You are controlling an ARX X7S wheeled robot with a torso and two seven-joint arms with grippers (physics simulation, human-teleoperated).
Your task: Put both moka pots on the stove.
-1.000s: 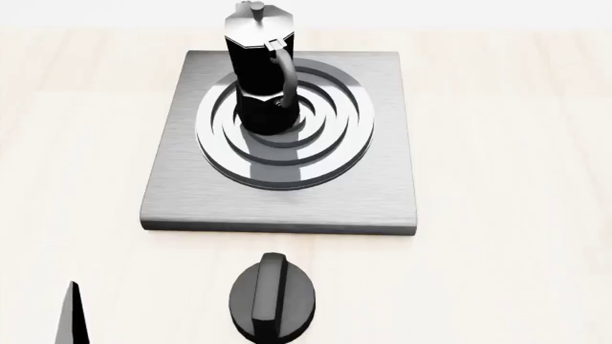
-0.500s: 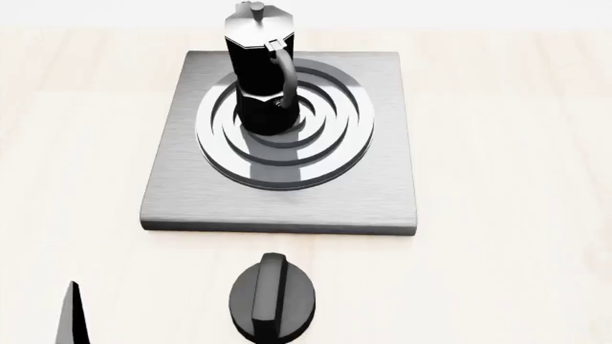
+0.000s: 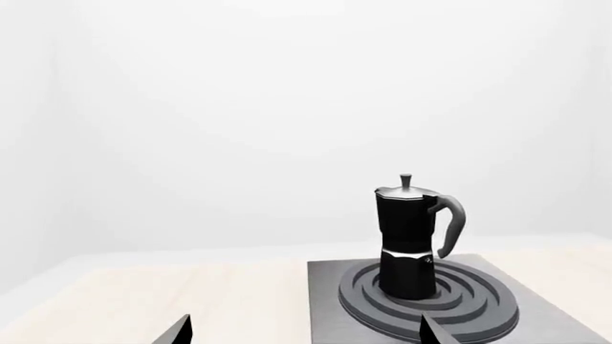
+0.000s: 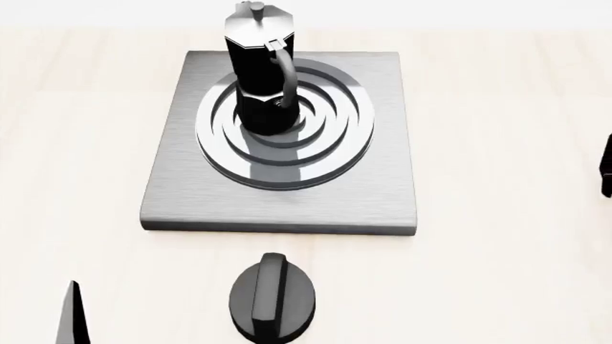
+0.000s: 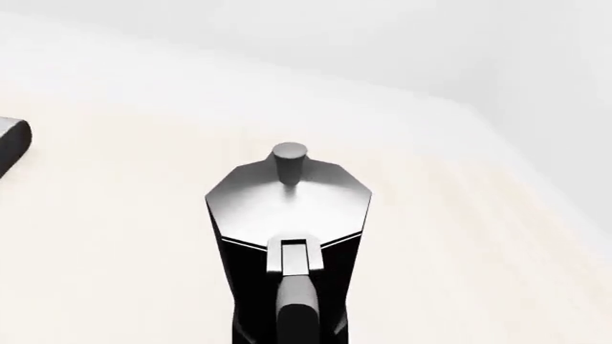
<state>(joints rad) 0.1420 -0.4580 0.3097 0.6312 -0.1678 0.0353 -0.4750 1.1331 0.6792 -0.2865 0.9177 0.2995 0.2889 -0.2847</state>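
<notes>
One moka pot (image 4: 260,72) stands upright on the rings of the stove (image 4: 287,193), its handle facing me; the left wrist view shows the same moka pot (image 3: 409,240). My left gripper (image 3: 304,334) is open and empty, low in front of the stove's left edge, and one of its fingers (image 4: 72,319) shows in the head view. The second moka pot (image 5: 287,236) fills the right wrist view from above, handle nearest the camera, to the right of the stove corner (image 5: 11,143). My right gripper's fingers are hidden by the handle. A black sliver (image 4: 607,166) sits at the head view's right edge.
A low round black knob (image 4: 274,297) with a raised ridge lies on the pale wooden table (image 4: 497,272), just in front of the stove. A white wall stands behind the table.
A black sliver has come into the head view at its right edge. The pot on the stove, the knob and my left finger have not moved.
</notes>
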